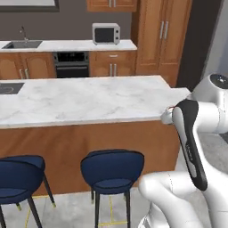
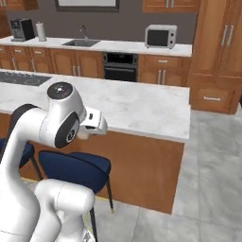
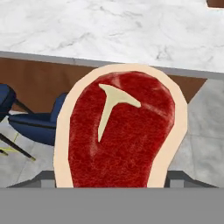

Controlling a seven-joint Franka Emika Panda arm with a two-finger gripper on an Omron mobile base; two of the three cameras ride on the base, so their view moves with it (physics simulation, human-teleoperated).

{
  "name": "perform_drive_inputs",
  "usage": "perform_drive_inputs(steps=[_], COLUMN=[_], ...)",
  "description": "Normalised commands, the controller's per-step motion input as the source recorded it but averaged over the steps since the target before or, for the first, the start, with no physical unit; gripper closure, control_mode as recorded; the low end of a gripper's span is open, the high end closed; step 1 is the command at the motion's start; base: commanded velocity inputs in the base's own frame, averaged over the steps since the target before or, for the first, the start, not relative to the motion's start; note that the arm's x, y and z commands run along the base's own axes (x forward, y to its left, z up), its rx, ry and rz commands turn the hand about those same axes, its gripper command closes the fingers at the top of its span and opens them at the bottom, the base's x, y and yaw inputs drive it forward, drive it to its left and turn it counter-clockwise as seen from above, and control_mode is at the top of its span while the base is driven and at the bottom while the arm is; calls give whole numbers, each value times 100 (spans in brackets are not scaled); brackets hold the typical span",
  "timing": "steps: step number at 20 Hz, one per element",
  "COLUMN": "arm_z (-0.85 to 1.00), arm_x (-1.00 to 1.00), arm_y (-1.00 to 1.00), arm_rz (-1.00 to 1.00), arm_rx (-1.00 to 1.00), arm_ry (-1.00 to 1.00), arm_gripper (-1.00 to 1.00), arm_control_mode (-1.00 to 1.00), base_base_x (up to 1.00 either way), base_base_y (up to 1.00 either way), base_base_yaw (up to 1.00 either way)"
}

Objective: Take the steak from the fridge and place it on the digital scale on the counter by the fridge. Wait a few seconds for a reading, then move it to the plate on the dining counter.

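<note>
Carrying stage, near the end of the dining counter [image 1: 89, 100]. Steak [image 3: 120, 135] held up close before the hand camera, red with a pale rim and a T-shaped bone mark, evidently pinched by the gripper, though finger contact itself hidden behind the meat. Marble top beyond and above the steak; blue stools [image 1: 112, 167] below the overhang. Probable risks: slipping from a narrow grip during the swing; clipping the counter edge if brought in too low; release before any plate located
</note>
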Motion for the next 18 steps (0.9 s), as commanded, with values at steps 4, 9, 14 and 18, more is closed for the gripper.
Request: perform_drive_inputs(steps=[4, 9, 14, 18], arm_z=[0, 0, 0, 0], arm_x=[0, 0, 0, 0], arm_y=[0, 0, 0, 0], arm_rz=[0, 0, 0, 0], arm_rx=[0, 0, 0, 0], arm_ry=[0, 0, 0, 0], arm_gripper=[100, 100, 100, 100], arm_control_mode=[100, 100, 100, 100], base_base_x=[0, 3, 5, 45], base_base_y=[9, 12, 13, 44], base_base_yaw=[42, 29, 40, 55])
